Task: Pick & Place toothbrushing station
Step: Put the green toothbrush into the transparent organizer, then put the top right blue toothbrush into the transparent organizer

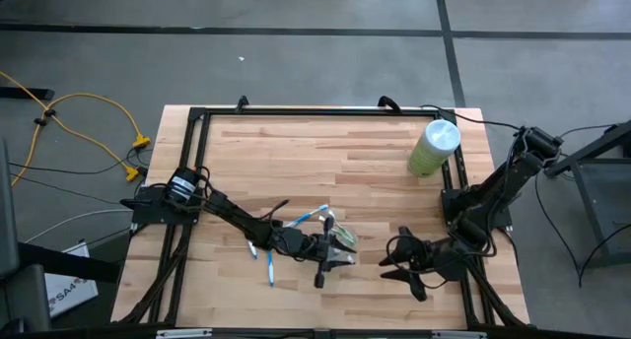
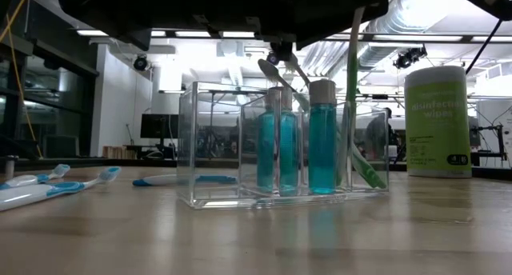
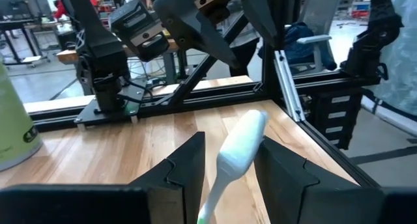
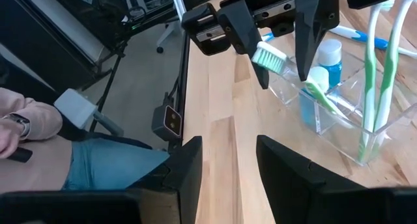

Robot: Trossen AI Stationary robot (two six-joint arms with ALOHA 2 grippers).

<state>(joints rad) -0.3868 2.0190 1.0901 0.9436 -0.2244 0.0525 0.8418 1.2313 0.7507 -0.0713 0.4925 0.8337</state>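
Two arms are over the table, and only the left one carries something. We see the left gripper point(image 1: 333, 263) above the clear tray point(image 2: 280, 191), its fingers closed narrow on a green toothbrush point(image 3: 238, 152) (the left wrist view shows the pale head pinched between them). The tray stands on the table point(image 1: 296, 157) near its front middle. It holds two teal bottles point(image 2: 322, 139) and green toothbrushes leaning in the end compartment by the wipes can point(image 2: 437, 119), which is farther back. The right gripper point(image 1: 406, 262) waits near the tray on the right side, fingers apart and holding nothing.

We judge that the brush is being lowered into a compartment. The risk is that the handle end meets the thin wall or a bottle cap, because the tray is nearly invisible and probably light; then it may slide or tip. A handle that is held at an angle can also catch the brushes already inside.

For room, the compartment at the other end looks empty. Loose blue brushes point(image 2: 56, 183) lie on the wood on the left, apart from the tray. The black frame point(image 1: 197, 122) runs along the table edges, and the right gripper is close, so a sideways move toward it has little space.
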